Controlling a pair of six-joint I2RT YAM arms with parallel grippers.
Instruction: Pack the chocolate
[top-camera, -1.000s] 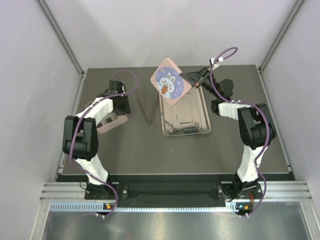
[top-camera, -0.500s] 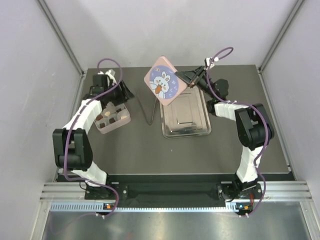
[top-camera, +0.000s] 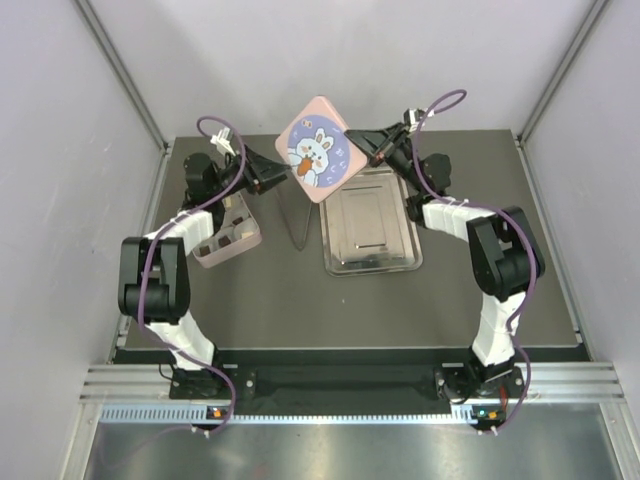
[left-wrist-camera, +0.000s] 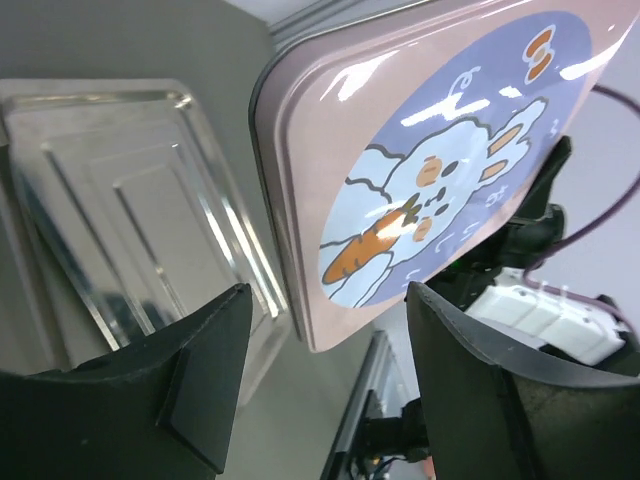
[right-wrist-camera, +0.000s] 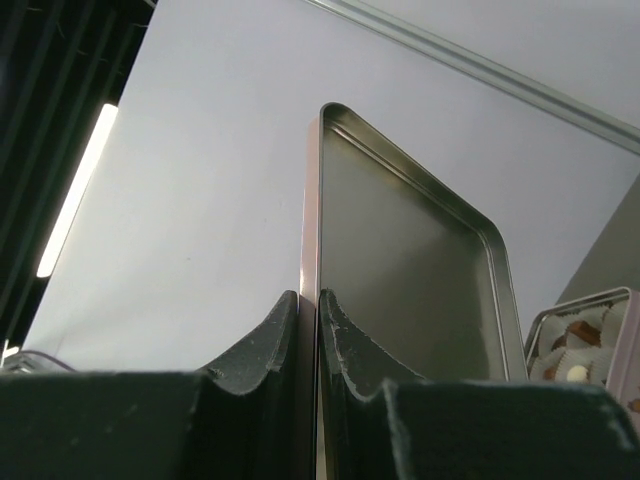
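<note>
1. The tray (top-camera: 370, 225) lies on the counter (top-camera: 300, 300), mid-width and toward the far side.
2. The tin (top-camera: 225, 255) sits left of the tray, with the chocolate (right-wrist-camera: 578, 337) in its compartments.
3. The tongs (top-camera: 296, 225) lie between tin and tray.
4. The lid (top-camera: 318, 150) is tilted in the air over the tray's far left corner, its edge in the jaws of the right gripper (top-camera: 372, 150). The left gripper (top-camera: 275, 170) is just left of it.
</note>
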